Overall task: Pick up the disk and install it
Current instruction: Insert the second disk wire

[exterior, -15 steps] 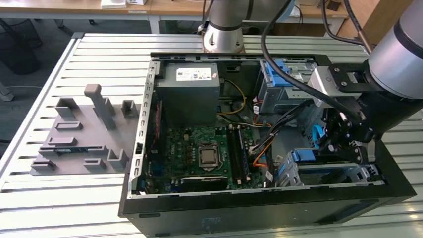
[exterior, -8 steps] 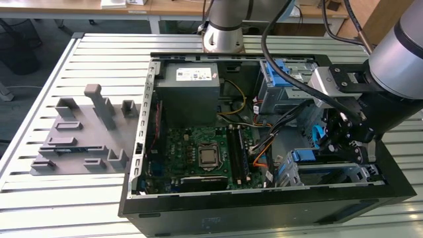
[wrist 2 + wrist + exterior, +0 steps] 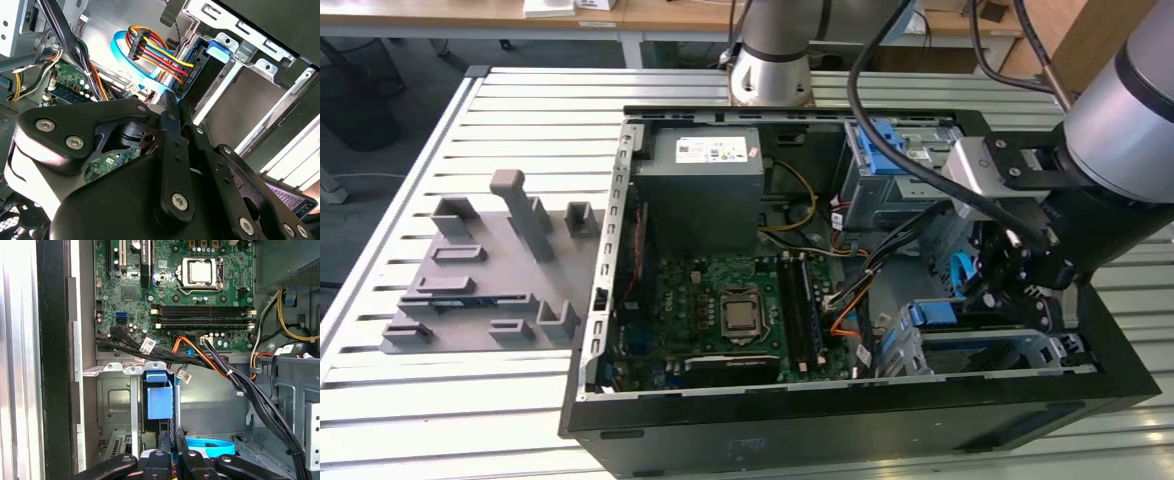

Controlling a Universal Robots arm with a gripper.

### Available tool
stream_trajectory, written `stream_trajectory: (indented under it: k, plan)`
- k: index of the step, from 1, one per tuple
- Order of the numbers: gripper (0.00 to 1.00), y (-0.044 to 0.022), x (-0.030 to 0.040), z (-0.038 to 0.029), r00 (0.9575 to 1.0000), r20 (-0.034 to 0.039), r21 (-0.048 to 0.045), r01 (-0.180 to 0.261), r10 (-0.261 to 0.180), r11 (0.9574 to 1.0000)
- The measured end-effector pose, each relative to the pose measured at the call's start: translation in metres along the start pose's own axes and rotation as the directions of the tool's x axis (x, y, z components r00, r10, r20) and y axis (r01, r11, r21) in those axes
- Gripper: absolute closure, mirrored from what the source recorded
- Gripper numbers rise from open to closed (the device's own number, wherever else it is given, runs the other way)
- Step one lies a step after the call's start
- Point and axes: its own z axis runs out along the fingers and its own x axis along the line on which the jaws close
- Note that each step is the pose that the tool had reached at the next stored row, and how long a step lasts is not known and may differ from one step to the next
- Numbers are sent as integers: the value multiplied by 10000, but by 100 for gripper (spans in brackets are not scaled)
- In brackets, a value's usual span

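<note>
Gripper [image 3: 1027, 300] is seen lowered inside the open computer case [image 3: 854, 425], at the corner on the exterior view's right, over the drive bay. Fingers [image 3: 165, 455] are drawn close together in the first wrist view; a flat blue cable appears clamped between them.

The disk [image 3: 937, 313] is noted seated in the metal bay [image 3: 117, 405], directly ahead of the fingertips. Its blue carrier frame is marked in both wrist views [image 3: 160, 402] [image 3: 220, 47]. In the second wrist view the gripper tip [image 3: 171, 100] is placed just beside the disk's dark cabled end; contact cannot be confirmed.

A bundle of red, yellow and orange wires [image 3: 160, 55] is seen running to that end of the disk, close ahead of the tip. The flat blue cable [image 3: 210, 446] is looped beside the fingers.

The motherboard [image 3: 175, 290] is laid out beyond the bay, well ahead of the gripper. The grey power-supply box [image 3: 707, 170] is found farther off, at the case's far corner. A grey moulded fixture [image 3: 480, 270] is noted outside the case on the slatted table [image 3: 400, 400], well apart from the gripper.
</note>
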Motion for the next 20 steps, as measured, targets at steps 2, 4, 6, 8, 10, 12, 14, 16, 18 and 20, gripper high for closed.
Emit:
stream_trajectory:
  k: [2,4,6,8,10,12,14,16,18,20]
  plan:
    - [84,0,2,7,10000,1,0,0,0,10000]
    - [84,0,3,16,10000,1,0,0,0,10000]
    - [84,1,6,25,10000,0,0,0,0,10000]
    - [84,0,6,28,10000,-3,0,1,-1,10000]
    - [84,1,7,29,10000,-2,0,0,0,10000]
    - [84,1,7,31,10000,1,0,0,0,10000]
    - [84,1,7,31,10000,0,0,0,0,10000]
    - [84,1,7,33,10000,4,0,0,0,10000]
    - [83,0,7,33,10000,3,0,1,-1,10000]
    - [77,1,7,32,10000,2,0,0,0,10000]
